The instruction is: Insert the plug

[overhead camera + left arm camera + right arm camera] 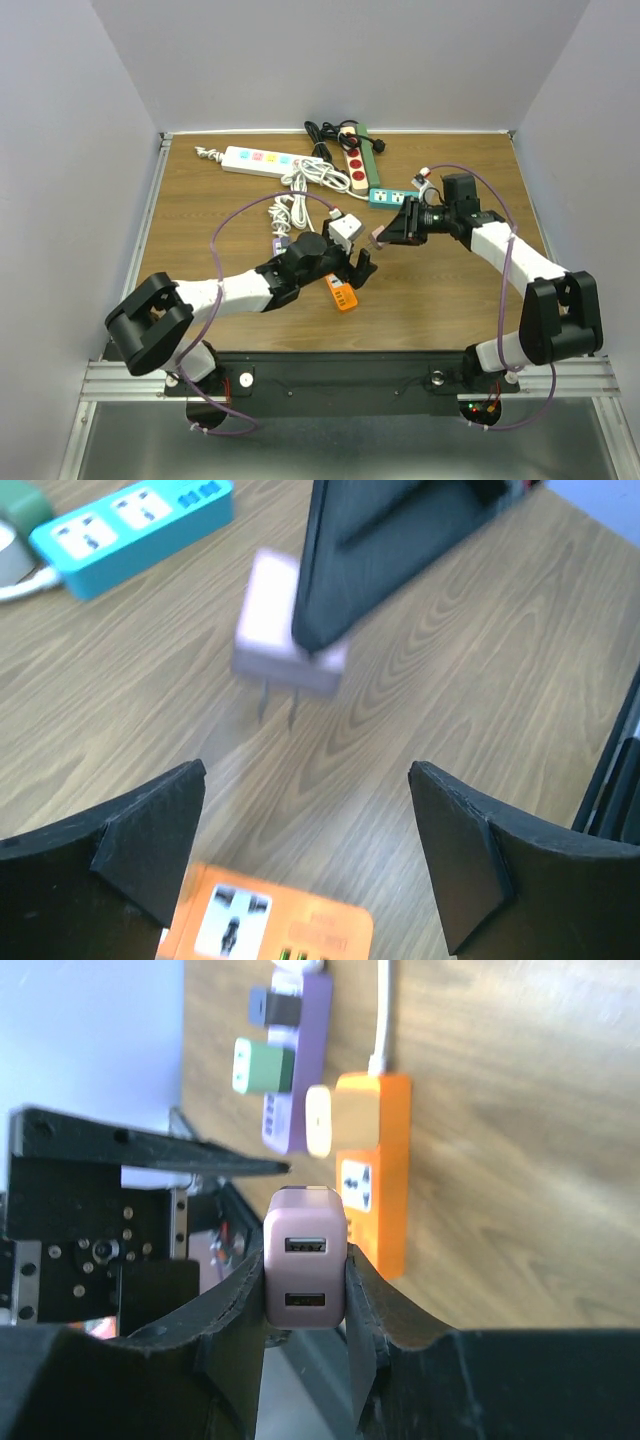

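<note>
Pinching the pink plug (305,1280) tight, the right gripper (388,230) holds it in the air over the middle of the counter (200,230), likely to reach the orange power strip (342,293). The left gripper (305,780) hangs spread wide over that strip, maybe to steady it. Only the left wrist view shows the plug's two prongs (275,702).

A long white power strip (258,160) with pastel switches lies at the far side of the wooden table (200,240). To its right, a beige strip (354,165) with red switches sits beside a dark green strip (372,165), with a black cable (322,135) coiled by them. A teal strip (392,196) lies just nearer than those, white cords (303,180) loop near the middle, and a purple strip (280,243) carries a green plug (262,1068) and a dark adapter (270,1008).
</note>
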Robot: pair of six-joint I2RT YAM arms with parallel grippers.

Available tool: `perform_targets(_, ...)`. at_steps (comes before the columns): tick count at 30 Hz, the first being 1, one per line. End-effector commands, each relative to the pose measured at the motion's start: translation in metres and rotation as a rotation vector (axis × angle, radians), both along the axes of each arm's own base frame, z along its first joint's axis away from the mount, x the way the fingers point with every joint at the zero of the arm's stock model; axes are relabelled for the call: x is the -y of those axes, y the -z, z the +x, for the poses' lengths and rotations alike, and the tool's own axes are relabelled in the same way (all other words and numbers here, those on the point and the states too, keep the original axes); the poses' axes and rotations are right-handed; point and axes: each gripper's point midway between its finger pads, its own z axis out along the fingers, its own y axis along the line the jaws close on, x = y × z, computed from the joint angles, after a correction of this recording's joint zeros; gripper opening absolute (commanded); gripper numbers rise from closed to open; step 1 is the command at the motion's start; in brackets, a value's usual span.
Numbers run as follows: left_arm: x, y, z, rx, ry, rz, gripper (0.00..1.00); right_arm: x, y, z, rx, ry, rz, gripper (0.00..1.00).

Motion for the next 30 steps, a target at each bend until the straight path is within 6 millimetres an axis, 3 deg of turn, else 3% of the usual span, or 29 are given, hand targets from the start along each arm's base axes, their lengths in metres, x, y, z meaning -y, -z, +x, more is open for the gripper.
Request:
perform_targets(1,-0.026,-0.011,0.003,0.001,-0.097,-0.010,0.95,0.002,-0.024,0.042,0.187,0.047,-0.040,0.00)
perform_targets(2,-0.035,-0.001,0.002,-0.024,-0.116,0.017,0.95,0.003,-0.023,0.046,0.198,0.054,-0.054,0.00)
perform_targets(5,-0.067,0.002,0.016,-0.069,-0.237,0.011,0.96,-0.001,-0.024,0.049,0.254,0.039,-0.090,0.00)
perform_targets(7,-0.087,-0.009,0.027,-0.080,-0.313,-0.025,0.97,-0.004,-0.027,0.049,0.297,0.045,-0.134,0.00)
perform_targets(8,-0.107,-0.007,0.039,-0.109,-0.410,-0.018,0.97,-0.014,-0.026,0.041,0.308,0.012,-0.142,0.00)
perform_targets(10,-0.126,-0.027,0.051,-0.102,-0.492,-0.049,0.99,-0.020,-0.025,0.036,0.318,0.005,-0.160,0.00)
perform_targets(12,-0.156,-0.027,0.065,-0.145,-0.625,-0.047,0.99,-0.033,-0.022,0.026,0.337,-0.025,-0.193,0.00)
perform_targets(13,-0.165,-0.037,0.070,-0.151,-0.663,-0.074,0.99,-0.035,-0.020,0.026,0.356,-0.009,-0.234,0.00)
perform_targets(14,-0.177,-0.033,0.073,-0.183,-0.705,-0.065,0.99,-0.050,-0.018,0.012,0.374,-0.057,-0.251,0.00)
perform_targets(16,-0.207,-0.034,0.087,-0.220,-0.790,-0.103,0.99,-0.060,-0.014,0.004,0.387,-0.067,-0.300,0.00)
perform_targets(18,-0.215,-0.034,0.089,-0.246,-0.780,-0.121,0.99,-0.074,-0.011,-0.007,0.399,-0.095,-0.330,0.00)
perform_targets(19,-0.227,-0.034,0.093,-0.241,-0.809,-0.125,0.99,-0.074,-0.008,-0.007,0.403,-0.085,-0.353,0.01)
perform_targets(22,-0.239,-0.036,0.095,-0.235,-0.828,-0.122,0.99,-0.074,0.008,-0.014,0.382,-0.092,-0.408,0.00)
perform_targets(30,-0.244,-0.036,0.095,-0.252,-0.830,-0.112,0.99,-0.080,0.043,-0.022,0.371,-0.107,-0.545,0.00)
